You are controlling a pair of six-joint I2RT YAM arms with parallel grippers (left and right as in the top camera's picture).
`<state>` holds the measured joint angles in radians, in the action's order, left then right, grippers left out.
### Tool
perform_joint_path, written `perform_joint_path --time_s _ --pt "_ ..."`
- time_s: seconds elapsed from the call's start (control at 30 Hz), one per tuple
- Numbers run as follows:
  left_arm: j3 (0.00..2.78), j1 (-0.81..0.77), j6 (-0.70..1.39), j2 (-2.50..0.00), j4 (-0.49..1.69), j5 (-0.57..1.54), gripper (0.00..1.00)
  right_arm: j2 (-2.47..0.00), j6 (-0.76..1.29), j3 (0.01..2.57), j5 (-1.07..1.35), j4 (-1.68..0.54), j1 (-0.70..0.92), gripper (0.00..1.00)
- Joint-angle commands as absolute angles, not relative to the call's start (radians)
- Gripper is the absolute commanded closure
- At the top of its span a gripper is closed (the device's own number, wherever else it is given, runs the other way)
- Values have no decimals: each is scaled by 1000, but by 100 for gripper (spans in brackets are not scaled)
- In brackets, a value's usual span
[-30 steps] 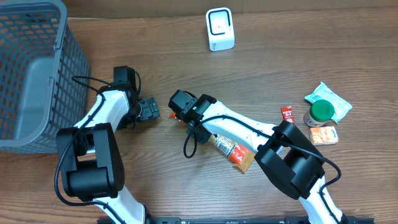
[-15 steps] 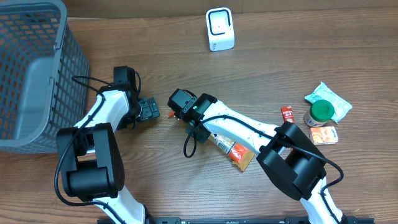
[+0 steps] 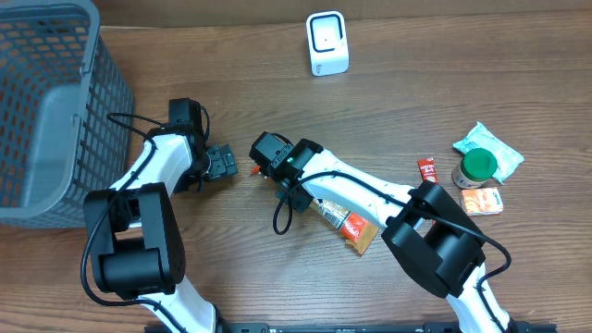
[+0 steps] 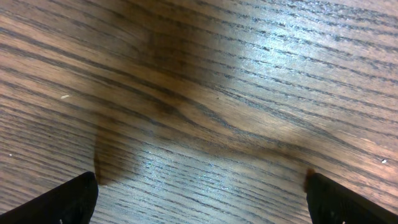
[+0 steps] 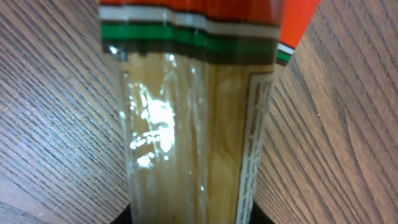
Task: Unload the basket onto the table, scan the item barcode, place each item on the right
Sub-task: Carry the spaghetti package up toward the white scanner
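Light falls bright and even from above; the arms throw short, soft shadows on the table. Left wrist view: white glare on the wood near one o'clock, a smeared dark shadow toward nine, the left hand just blurry black fingertips. Right wrist view: the packet is soft, sparkling with glare at nine o'clock, print unreadable.

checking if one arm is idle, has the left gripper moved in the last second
No. The left gripper sits at the same gap right of the grey basket as before, open.
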<state>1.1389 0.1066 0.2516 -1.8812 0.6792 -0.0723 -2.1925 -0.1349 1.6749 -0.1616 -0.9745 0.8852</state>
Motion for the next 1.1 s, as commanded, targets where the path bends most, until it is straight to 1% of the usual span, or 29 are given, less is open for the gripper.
perform_joint_path --time_s 0.0,0.13,0.3,0.43,0.57,0.8,0.87,0.97,1.07 --pt "1115 112 232 -1919 671 -152 0 -2226 -134 1681 -140 -991 886 96" --pt "1115 112 232 -1919 671 -152 0 -2156 -128 1684 -118 -977 884 96" --pt "1115 112 232 -1919 671 -152 0 -1983 -106 1684 -150 -982 864 96" --pt "1115 112 232 -1919 671 -152 0 -1848 -50 1684 -155 -1016 814 96" --pt "1115 112 232 -1919 656 -152 0 -1772 -25 1684 -147 -1085 753 96" --pt "1115 112 232 -1919 647 -153 0 -1759 -26 1683 -66 -1131 694 96" --pt "1115 112 232 -1919 647 -152 0 -1759 -27 1683 -93 -1108 694 96" --pt "1115 112 232 -1919 647 -153 0 -1759 -25 1685 -207 -1060 694 96" --pt "1115 112 232 -1919 647 -152 0 -1759 -6 1727 -268 -1058 688 97"
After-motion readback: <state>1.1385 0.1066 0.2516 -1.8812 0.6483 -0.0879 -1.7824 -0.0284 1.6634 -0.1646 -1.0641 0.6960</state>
